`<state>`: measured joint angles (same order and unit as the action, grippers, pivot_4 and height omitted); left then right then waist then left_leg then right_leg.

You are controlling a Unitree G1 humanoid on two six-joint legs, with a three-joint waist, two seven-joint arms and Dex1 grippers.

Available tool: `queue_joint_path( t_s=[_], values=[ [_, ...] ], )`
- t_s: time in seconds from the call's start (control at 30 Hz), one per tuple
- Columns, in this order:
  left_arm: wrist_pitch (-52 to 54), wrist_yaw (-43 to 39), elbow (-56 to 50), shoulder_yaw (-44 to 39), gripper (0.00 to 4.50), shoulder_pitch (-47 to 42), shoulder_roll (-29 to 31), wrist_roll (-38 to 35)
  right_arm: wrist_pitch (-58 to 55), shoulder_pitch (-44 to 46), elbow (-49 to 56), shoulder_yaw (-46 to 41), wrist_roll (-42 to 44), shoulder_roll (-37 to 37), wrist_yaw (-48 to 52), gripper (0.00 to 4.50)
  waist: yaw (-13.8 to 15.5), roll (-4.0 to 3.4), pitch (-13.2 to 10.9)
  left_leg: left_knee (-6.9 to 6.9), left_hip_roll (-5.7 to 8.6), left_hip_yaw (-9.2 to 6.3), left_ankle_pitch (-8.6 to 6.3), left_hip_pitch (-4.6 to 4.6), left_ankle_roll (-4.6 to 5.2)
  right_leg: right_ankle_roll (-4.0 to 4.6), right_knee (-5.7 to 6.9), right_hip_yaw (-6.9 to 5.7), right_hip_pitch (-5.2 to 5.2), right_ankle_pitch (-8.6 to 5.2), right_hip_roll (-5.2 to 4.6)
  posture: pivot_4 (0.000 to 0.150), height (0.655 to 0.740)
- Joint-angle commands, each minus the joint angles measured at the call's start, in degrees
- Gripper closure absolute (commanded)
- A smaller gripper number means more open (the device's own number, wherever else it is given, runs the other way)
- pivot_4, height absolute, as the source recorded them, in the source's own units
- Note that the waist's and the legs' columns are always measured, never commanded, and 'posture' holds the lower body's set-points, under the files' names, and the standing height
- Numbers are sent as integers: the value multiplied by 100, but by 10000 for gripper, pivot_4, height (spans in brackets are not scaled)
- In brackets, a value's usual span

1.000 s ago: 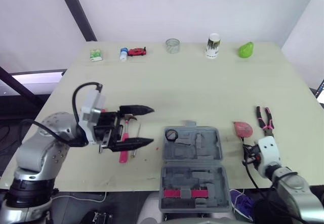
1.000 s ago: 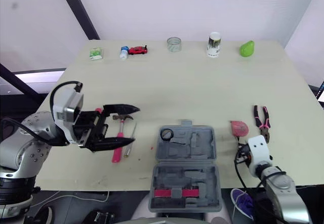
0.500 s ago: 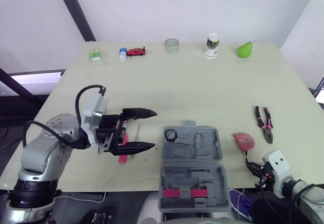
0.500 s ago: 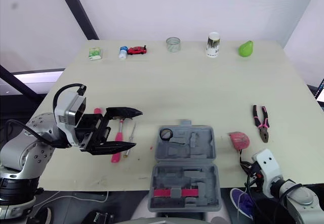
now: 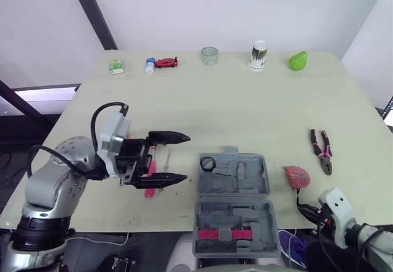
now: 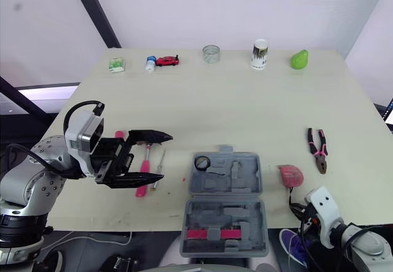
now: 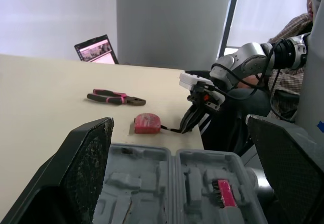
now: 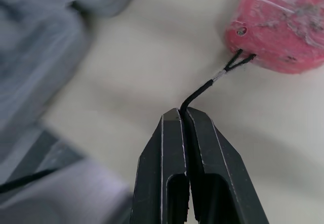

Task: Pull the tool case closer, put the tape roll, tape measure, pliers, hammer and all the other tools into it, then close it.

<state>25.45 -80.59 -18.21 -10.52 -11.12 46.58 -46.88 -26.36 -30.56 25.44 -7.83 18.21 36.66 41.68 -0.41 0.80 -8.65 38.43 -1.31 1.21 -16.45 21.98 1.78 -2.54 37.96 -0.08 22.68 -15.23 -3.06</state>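
Starting big with the pale table [image 5: 245,106], spread across the head views. Down at 6 o'clock on it, the grey tool case [image 5: 233,177], lying open and flat, with the far half on the tabletop and the near half jutting past the near edge. Inside, a dark ring [image 5: 207,163] tucked into the far-left corner and a red strip [image 5: 223,234] in the near half; impossible to say what either is. Over at 9 o'clock of the case, the left gripper [image 5: 185,157], spread wide and holding nothing, poised over the hammer [image 6: 140,190] and masking most of it, leaving only bits of pink handle; no telling the height above it. Just at 3 o'clock of that handle, a thin metal-shafted tool [image 6: 157,170], too slim to name. Swinging to 3 o'clock of the case for the pliers [image 5: 322,150], pink-and-black handled, well apart from the case. At their 7 o'clock, the red tape measure [image 5: 296,175], on bare table just beside the case. Then the right gripper [image 8: 182,112], at 6 o'clock of the tape measure by the near edge, pinched tight on its thin black cord [image 8: 202,88]; hard to make out from the head, plain from the wrist. Finishing along 12 o'clock with a green box [image 5: 115,67], a small bottle [image 5: 150,65], a red toy car [image 5: 166,62], a clear round thing [image 5: 209,55], a white can [image 5: 258,55] and a green pear-shaped thing [image 5: 298,60].
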Motion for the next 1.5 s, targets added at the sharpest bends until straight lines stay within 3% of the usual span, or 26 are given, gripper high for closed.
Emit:
queue_joint_path(
  t_s=[0.03, 0.53, 0.87, 0.9, 0.93, 1.17, 1.2, 1.5],
  values=[
    [-47, -109, -52, 9, 0, -127, 42, -44, -67, -112, 289, -70, 176, 164, 241, 43897, -1, 0, 0, 0, 0, 0, 0, 0, 0, 0, 0, 0, 0, 0, 0, 1500, 7400],
    [-101, -167, 31, 105, 0, -228, -2, 37, -76, -496, 362, -9, 318, 583, 793, 43897, 17, 6, -1, 3, 0, 1, 0, 1, 0, -1, -1, 0, 0, 0, 1, 1500, 7400],
    [-80, -144, 11, 121, 0, -259, 19, 13, 205, -286, 11, -157, 227, 641, 899, 43897, 14, 7, -1, 4, 0, 0, 0, 1, 0, -1, -1, 0, -1, 0, 2, 1500, 7400],
    [-68, -134, -6, 118, 0, -259, 21, 2, 203, -348, 40, -184, 315, 703, 1048, 38999, 15, 7, -2, 4, 0, 0, 0, 1, 0, -1, -1, 0, -1, 0, 2, 1500, 7400],
    [-59, -126, -15, 118, 0, -264, 23, -4, 231, -446, 62, -224, 396, 811, 1264, 37223, 19, 7, -1, 4, 0, 1, 0, 1, 0, -1, -1, 1, -1, 0, 1, 1500, 7400],
    [-158, -215, 54, 96, 0, -325, 7, -14, 1000, -610, -509, -855, 483, 1180, 2086, 2830, 47, 12, -3, 9, 0, 1, 0, 0, 0, -1, -1, 0, -5, 0, 1, 1500, 7400],
    [-156, -286, 68, 118, 0, -331, 38, -12, 1381, -526, -745, -993, 444, 1199, 2257, 514, 47, 12, -3, 9, 1, 2, 0, -1, 0, -1, -1, 1, -5, 0, 1, 1500, 7400],
    [-208, -544, 189, 196, 0, -498, 85, 128, 3551, 957, -2589, -763, -47, 1425, 3091, 514, 14, 18, -7, 12, 3, 2, 0, -4, 0, -1, 0, 1, -10, 0, 8, 1500, 7400]
  ],
)
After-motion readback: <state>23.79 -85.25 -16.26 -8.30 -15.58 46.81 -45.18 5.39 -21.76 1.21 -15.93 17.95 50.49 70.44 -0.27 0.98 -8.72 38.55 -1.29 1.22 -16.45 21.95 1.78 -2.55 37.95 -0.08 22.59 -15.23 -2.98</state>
